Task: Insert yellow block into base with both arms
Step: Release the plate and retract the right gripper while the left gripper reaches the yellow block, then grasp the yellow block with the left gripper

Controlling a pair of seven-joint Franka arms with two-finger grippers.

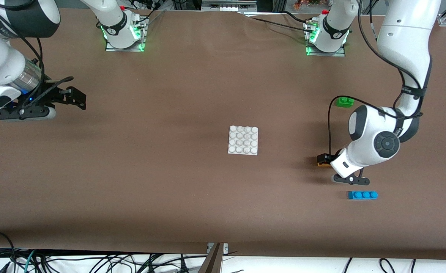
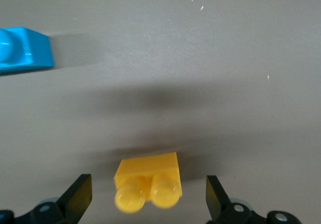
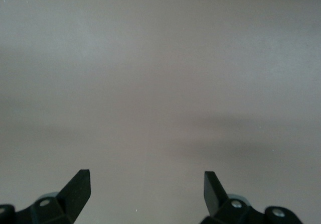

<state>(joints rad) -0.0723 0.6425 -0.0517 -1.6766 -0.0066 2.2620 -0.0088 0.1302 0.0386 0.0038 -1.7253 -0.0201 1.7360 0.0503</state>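
Pickup stage: left gripper (image 2: 148, 196) spread wide astride yellow block (image 2: 148, 180), not gripping; must drop & close. Right gripper (image 3: 146, 194) waits open, w/ base (image 1: 243, 140) mid-table.

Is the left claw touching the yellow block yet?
Apart. The left wrist view shows the yellow block between the open left claw fingers, with bare table on both sides.

The base (image 1: 243, 140) sits mid-table. Toward the left arm's end from it lie three bricks: one (image 1: 345, 101) farther from the front camera than the base, a long one (image 1: 362, 195) nearer, and a third (image 2: 148, 183) between them, under the left gripper (image 2: 149, 196).
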